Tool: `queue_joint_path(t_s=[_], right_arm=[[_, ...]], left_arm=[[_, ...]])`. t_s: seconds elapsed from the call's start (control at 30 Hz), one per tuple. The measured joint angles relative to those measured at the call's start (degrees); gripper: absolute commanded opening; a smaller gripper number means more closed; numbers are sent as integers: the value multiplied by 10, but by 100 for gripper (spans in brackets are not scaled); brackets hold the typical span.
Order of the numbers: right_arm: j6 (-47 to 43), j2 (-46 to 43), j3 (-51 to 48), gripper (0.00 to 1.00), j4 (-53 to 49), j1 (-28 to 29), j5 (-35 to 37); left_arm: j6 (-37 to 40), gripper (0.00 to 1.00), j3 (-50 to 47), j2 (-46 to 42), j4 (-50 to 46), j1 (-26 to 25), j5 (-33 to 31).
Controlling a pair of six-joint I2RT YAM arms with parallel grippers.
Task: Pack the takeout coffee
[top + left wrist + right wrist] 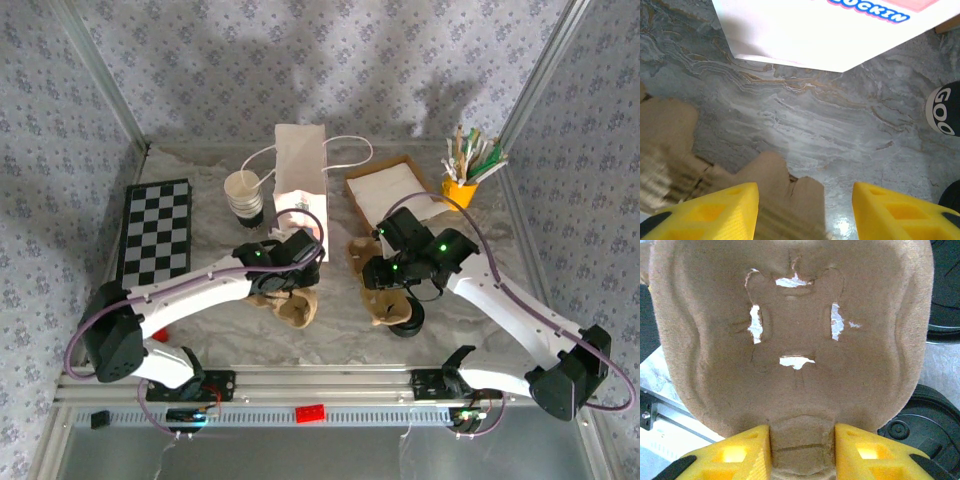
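The takeout coffee is partly in view. My right gripper (802, 450) is shut on the end tab of an empty brown pulp tray (790, 320), tipped up so its slit cup socket faces the camera. From above, that gripper (386, 288) and its tray (383, 308) sit right of centre. My left gripper (805, 210) is open, and the edge of a second pulp tray (775, 185) lies between its fingers, close to the left one. In the top view this gripper (290, 285) hangs over that tray (298, 310).
A white paper bag (300, 185) stands behind the left gripper, its base (815, 35) near. A stack of lidless cream cups (244, 193) is left of it. Black lids (408, 325) lie by the right tray. A napkin box (395, 188), yellow stirrer cup (462, 188) and checkerboard (155, 230) ring the area.
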Motion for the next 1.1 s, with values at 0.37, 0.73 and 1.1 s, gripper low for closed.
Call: queue_joint_path(t_s=[0.37,0.73,1.1], right_arm=[[2,-28,27,35,-24,-3,-6],[3,-43,46,34,-46,-13,-6],[4,-46,46,33,-56,-20,-6]], left_arm=[[-30,51,8,-60,-65,-50,3],[-81,51,-54,-61,-5,-62,35],[-61,51,-14,52,31,-25,43]])
